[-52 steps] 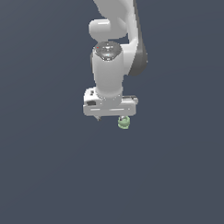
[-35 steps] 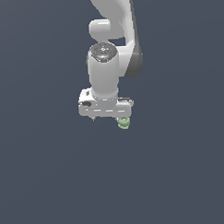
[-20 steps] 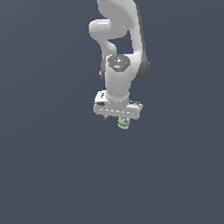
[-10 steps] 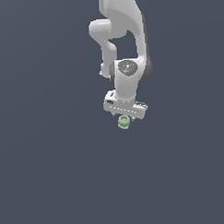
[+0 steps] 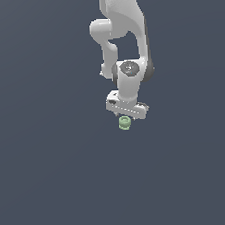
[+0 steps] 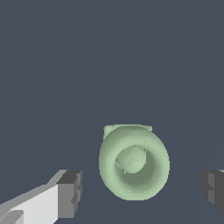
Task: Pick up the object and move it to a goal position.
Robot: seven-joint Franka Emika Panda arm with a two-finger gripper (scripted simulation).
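Note:
The object (image 5: 124,122) is a tiny pale green ring-like lump, sitting just below the white gripper (image 5: 126,114) in the exterior view. In the wrist view the object (image 6: 133,161) fills the space between the two dark finger pads (image 6: 70,194), with a gap on each side. The gripper (image 6: 142,190) is open and hovers over the object without touching it. Its fingertips are largely hidden behind the hand in the exterior view.
The white arm (image 5: 124,35) rises from the hand to the top of the exterior view. A plain dark grey surface (image 5: 52,172) lies all around.
The hand has moved toward the exterior view's right and tilted, coming over the object. The object has stayed where it was.

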